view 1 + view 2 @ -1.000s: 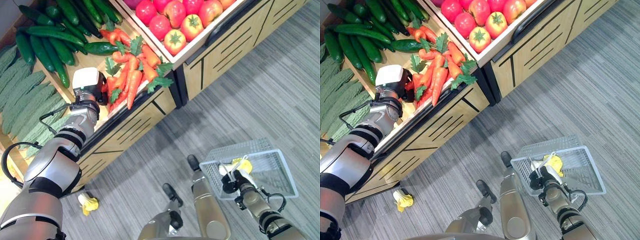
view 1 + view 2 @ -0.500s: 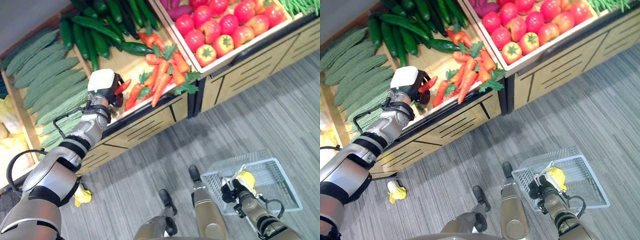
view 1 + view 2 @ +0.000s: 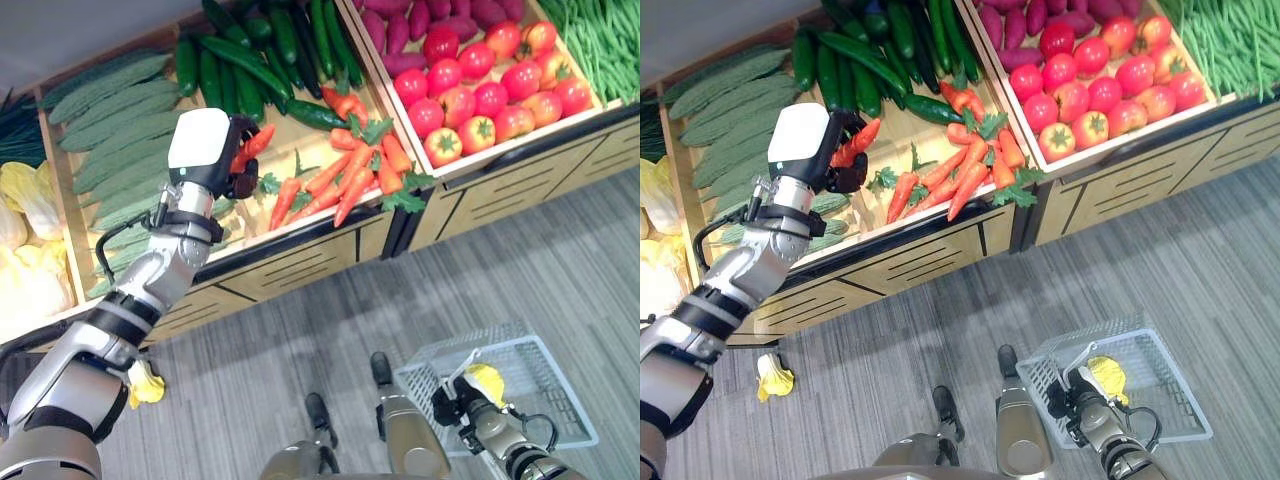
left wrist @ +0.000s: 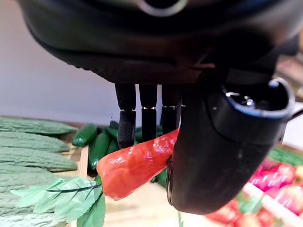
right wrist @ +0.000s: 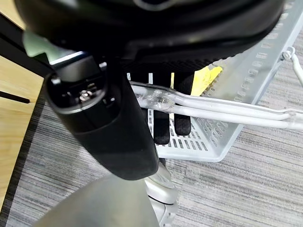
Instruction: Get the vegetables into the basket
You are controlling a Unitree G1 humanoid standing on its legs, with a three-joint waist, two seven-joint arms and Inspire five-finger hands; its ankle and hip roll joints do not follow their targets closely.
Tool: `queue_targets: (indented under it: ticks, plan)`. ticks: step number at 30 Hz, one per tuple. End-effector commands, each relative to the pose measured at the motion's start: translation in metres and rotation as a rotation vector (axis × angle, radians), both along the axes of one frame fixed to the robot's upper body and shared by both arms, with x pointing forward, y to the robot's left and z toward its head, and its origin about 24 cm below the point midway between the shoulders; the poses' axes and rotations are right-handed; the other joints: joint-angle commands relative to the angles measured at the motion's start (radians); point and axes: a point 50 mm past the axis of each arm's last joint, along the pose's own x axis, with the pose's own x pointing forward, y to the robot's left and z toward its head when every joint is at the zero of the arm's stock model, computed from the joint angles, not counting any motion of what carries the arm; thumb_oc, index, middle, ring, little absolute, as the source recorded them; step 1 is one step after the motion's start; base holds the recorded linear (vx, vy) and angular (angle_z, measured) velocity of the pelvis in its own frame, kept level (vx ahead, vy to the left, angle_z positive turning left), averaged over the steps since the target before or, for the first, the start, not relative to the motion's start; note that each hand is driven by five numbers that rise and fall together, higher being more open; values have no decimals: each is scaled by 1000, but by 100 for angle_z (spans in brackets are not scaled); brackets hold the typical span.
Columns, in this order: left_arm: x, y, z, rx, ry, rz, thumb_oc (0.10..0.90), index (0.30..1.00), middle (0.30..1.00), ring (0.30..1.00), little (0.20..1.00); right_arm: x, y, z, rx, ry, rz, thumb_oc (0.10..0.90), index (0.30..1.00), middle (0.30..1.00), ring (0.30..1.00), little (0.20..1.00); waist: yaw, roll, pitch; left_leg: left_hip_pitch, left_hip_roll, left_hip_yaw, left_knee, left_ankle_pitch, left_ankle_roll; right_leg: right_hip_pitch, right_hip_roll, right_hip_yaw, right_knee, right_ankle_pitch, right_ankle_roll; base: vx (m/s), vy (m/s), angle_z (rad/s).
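A carrot [image 3: 252, 143] is pinched in the left robot hand [image 3: 222, 160], lifted above the carrot pile [image 3: 355, 170]. The white basket [image 3: 1160, 400] is gripped by its handle [image 5: 213, 108] in the right robot hand [image 3: 1068, 396], well below that pile.

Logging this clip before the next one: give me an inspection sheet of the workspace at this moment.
Surface: grey plank floor; wooden produce stand.
Job's things: carrot lifted above the carrot pile; basket holds a yellow item.
Clutter: yellow item on the floor.
Hands: left hand pinching the carrot; right hand curled round the basket handle.
Cables: black cables on the robot's arms.
Surroundings: cucumbers, tomatoes, green beans.
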Motion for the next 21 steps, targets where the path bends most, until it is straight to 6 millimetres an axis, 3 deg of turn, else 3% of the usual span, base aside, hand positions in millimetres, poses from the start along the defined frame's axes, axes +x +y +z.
queue_targets:
  ticks: [1,10,18,21]
  plan:
    - [-14,23,54,33,-252,51,400,300,300,300,300,-32,17,-17,40,99,36,400,300,300,300,300,24,-67,-108,42,3,-14,1,-100,-13,143,-69,26,-180,-3,91,4,56,10]
    - [-49,29,27,-132,-201,-2,400,300,300,300,300,-47,12,-22,27,164,6,400,300,300,300,300,61,-102,-171,131,-5,-50,1,-130,4,252,-74,-11,-180,-35,92,-9,58,11]
    - [-72,19,-17,-513,-41,-95,400,300,300,300,300,-57,9,-25,28,186,-71,400,300,300,300,300,77,-122,-194,191,-15,-72,1,-152,25,323,-83,-37,-177,-53,97,-18,64,14]
    - [-83,9,-40,-699,109,-188,400,300,300,300,300,-59,6,-24,32,180,-112,400,300,300,300,300,80,-129,-198,206,-21,-79,1,-161,36,338,-89,-43,-171,-56,101,-17,77,3]
